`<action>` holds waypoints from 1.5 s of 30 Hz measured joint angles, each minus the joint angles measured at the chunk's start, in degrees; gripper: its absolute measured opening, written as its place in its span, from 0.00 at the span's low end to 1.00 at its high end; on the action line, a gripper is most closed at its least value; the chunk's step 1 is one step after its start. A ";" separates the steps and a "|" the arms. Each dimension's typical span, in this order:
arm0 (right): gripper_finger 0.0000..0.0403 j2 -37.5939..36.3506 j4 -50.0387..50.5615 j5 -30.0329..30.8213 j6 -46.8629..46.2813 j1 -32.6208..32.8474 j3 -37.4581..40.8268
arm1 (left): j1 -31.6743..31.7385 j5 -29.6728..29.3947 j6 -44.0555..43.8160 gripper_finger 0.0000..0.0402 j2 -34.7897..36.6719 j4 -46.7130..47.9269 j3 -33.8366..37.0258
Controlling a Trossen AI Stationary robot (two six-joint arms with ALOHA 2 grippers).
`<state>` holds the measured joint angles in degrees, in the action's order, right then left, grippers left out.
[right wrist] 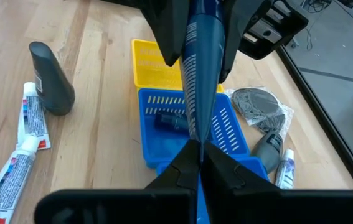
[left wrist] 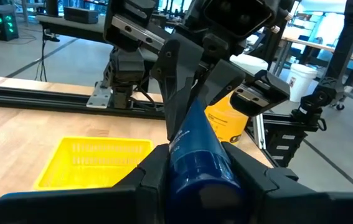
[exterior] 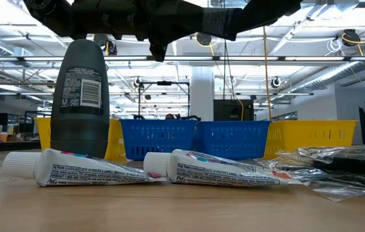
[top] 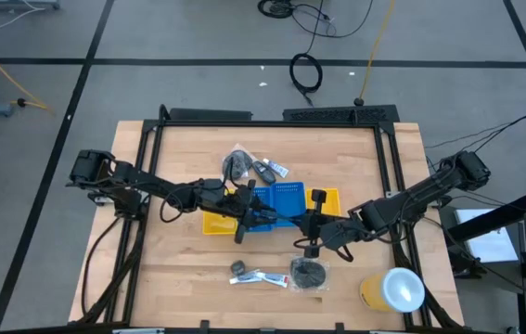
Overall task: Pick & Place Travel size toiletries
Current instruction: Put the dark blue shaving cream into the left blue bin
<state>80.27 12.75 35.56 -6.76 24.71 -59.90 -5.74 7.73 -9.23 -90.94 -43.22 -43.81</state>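
Observation:
Both grippers are shut on one dark blue tube (left wrist: 195, 146), held in the air above the blue tray (top: 286, 195). My left gripper (left wrist: 195, 183) has its thick end and my right gripper (right wrist: 200, 163) its flat end. An upright dark bottle (right wrist: 51, 78), two white tubes (right wrist: 30, 115) and a mesh pad (top: 309, 274) rest on the table's near part. A bagged mesh pad (right wrist: 260, 102), a dark bottle (right wrist: 268, 146) and a tube (right wrist: 285, 168) lie beyond the trays. A dark item (right wrist: 170, 119) lies in the blue tray. My left gripper holds the tube's thick round end (left wrist: 198, 171), pinched between its two fingers (left wrist: 151, 177). It comes level from the table's left, fingers along the tube, which is lifted clear. My right gripper pinches the tube's thin flat end (right wrist: 196, 134) between its fingers (right wrist: 176, 174). It comes from the table's right, and the tube runs straight on to the other gripper.
Yellow trays (top: 214, 223) (top: 329, 198) flank the blue tray at mid-table. A large yellow-and-white cylinder (top: 392, 289) stands at the near right corner. Black frame rails (top: 272, 119) run along the far and side edges. Bare wood lies at near left.

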 joint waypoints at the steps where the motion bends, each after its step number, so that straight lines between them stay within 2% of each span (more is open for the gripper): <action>1: 0.00 0.00 0.00 0.01 0.00 0.00 0.00 | 0.00 0.08 0.02 0.26 0.00 -0.02 0.00; 6: 0.00 0.00 -0.07 -0.08 0.00 0.00 0.00 | 0.35 1.96 0.10 0.26 0.00 0.07 0.00; 11: 0.06 -0.04 2.05 0.22 -0.05 -0.02 0.00 | 1.43 2.94 -1.02 0.26 0.02 0.74 0.00; 18: 0.17 -0.02 8.65 0.67 -3.98 -0.07 0.00 | 3.86 2.60 -2.47 0.26 4.13 14.54 0.03; 22: 0.21 -0.02 10.25 0.64 -5.68 -0.07 0.00 | 4.02 -0.82 -2.47 0.26 7.64 25.30 0.02; 28: 0.23 -0.02 9.87 0.49 -5.84 -0.07 0.02 | 4.09 -13.14 -5.06 0.26 11.86 39.00 0.00; 32: 0.22 -0.02 9.26 0.45 -5.84 -0.07 0.02 | 4.07 -19.54 -8.21 0.26 11.95 42.97 0.02; 45: 0.22 -0.02 8.07 0.38 -5.84 -0.04 0.02 | 2.26 -21.19 -10.41 0.26 11.41 45.75 0.02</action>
<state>80.25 20.82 35.94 -12.60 24.67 -59.88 -3.48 -13.46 -19.64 -79.53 2.53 -43.79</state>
